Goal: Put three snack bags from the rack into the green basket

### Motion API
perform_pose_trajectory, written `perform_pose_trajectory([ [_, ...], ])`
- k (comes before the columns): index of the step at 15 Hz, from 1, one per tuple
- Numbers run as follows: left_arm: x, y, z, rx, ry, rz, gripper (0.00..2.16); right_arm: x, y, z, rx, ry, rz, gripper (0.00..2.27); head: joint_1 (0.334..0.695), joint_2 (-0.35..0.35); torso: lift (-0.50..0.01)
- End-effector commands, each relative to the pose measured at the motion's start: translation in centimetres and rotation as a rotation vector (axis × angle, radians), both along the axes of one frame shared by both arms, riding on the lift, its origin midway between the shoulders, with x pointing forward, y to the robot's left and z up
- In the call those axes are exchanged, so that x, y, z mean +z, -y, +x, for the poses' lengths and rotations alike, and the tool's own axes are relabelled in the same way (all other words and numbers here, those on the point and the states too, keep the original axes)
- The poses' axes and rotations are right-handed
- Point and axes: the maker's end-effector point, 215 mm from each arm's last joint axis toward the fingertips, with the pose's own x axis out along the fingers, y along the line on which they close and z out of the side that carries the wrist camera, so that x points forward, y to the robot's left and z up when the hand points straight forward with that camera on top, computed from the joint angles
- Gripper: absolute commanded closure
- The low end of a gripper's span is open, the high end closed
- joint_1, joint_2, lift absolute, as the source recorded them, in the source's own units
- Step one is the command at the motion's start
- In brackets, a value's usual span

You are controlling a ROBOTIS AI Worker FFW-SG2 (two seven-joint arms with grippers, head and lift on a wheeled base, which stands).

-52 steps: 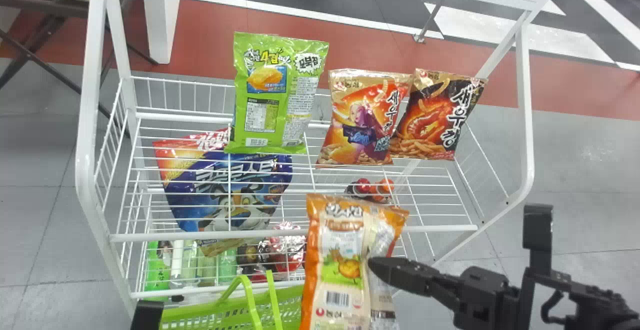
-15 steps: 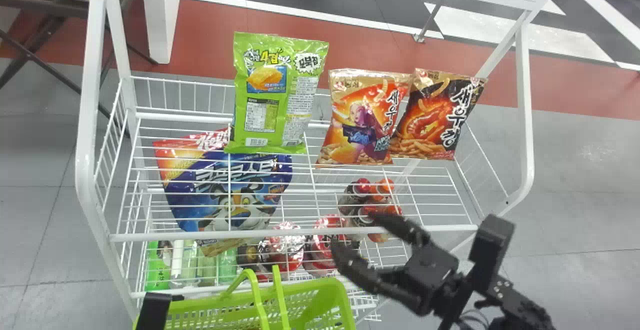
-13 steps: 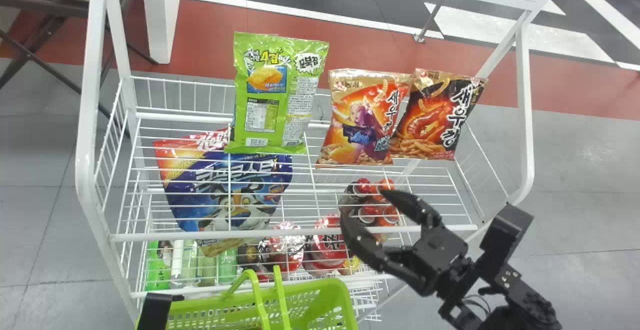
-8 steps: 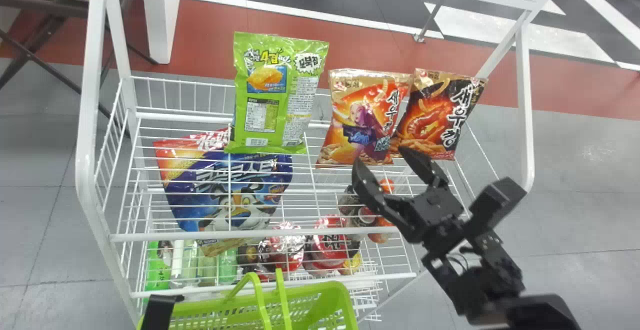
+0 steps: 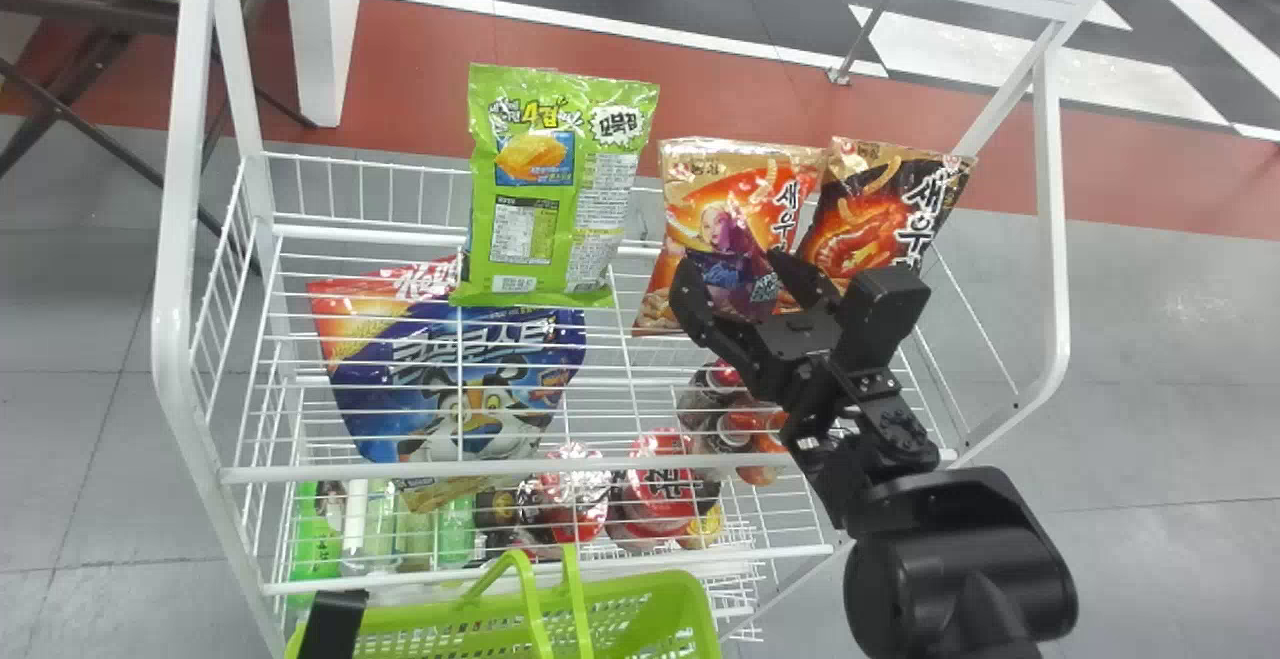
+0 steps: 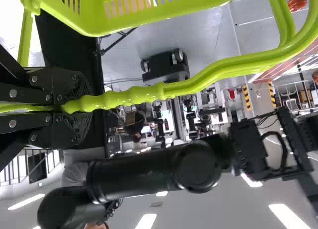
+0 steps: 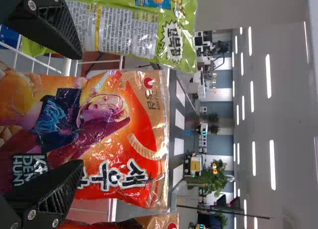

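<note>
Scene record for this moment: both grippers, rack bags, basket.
left gripper: shut on basket handle
right gripper: open, one finger to each side of orange bag; contact cannot tell
rack row, robot's left to right: green bag, orange bag, black-and-orange bag
beneath green bag in head view: blue bag, behind wires
green basket: robot's side of rack; contents cannot tell

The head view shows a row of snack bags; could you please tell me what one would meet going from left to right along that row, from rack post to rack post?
Left rack post → green bag → orange-and-gold bag → black-and-orange bag → right rack post.
</note>
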Motion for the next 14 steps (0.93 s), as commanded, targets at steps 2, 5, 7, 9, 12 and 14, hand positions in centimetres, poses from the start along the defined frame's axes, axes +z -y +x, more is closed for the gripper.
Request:
perform_pose_trajectory([
  [2, 0.2, 0.2, -0.1, -0.009, -0.005, -0.001, 1.33, -0.7, 0.8, 1.1, -0.014, -0.014, -0.018, 0.22, 0.695, -0.35, 0.0],
  [5, 0.1, 0.3, -0.2, -0.014, -0.001, 0.005, 1.33, -0.6, 0.6, 1.0, -0.01, -0.018, 0.001, 2.16, 0.695, -0.35, 0.0],
  [7, 0.0, 0.3, -0.3, -0.015, -0.004, 0.006, 1.33, -0.4, 0.2, 0.3, 0.011, -0.011, -0.004, 2.24, 0.695, -0.35, 0.0],
  [9, 0.1, 0.4, -0.3, -0.017, -0.002, 0.005, 1.33, 0.2, 0.5, -0.8, 0.003, 0.013, 0.006, 2.24, 0.695, -0.35, 0.0],
  [12, 0.1, 0.4, -0.4, -0.021, -0.004, 0.007, 1.33, 0.6, 1.2, -1.8, -0.014, 0.034, 0.013, 2.24, 0.695, -0.35, 0.0],
  [14, 0.2, 0.6, -0.6, -0.027, -0.002, 0.007, 1.33, 1.2, 2.1, -2.6, -0.034, 0.052, 0.03, 2.24, 0.695, -0.35, 0.0],
])
